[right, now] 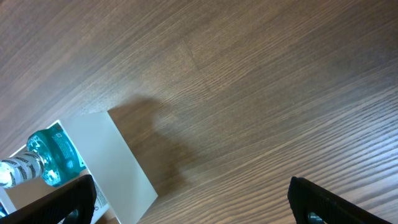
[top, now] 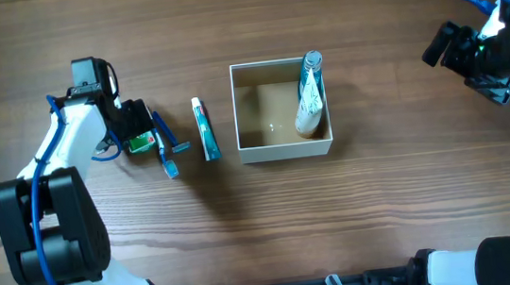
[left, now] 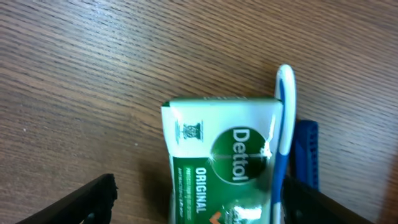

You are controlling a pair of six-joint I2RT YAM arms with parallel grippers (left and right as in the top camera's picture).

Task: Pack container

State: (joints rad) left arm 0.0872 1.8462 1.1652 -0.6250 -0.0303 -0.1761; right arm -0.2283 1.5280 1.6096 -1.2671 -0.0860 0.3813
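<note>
At table centre, the small square white cardboard container (top: 286,147) is shown open-topped, with one teal, white-capped bottle (top: 308,94) leaned against its right wall. Left of it, four items are counted on the wooden table (top: 385,205): one teal-and-white tube (top: 204,129), one blue-and-white toothbrush (top: 167,152), one blue razor and one green Dettol soap box (left: 217,168). The soap box is straddled by the left gripper (left: 202,193), jaws wide, nothing gripped. A pick is judged in hand; closing, then carrying, is called for. The right gripper (right: 189,199) is held wide open and empty, well to the container's right.
</note>
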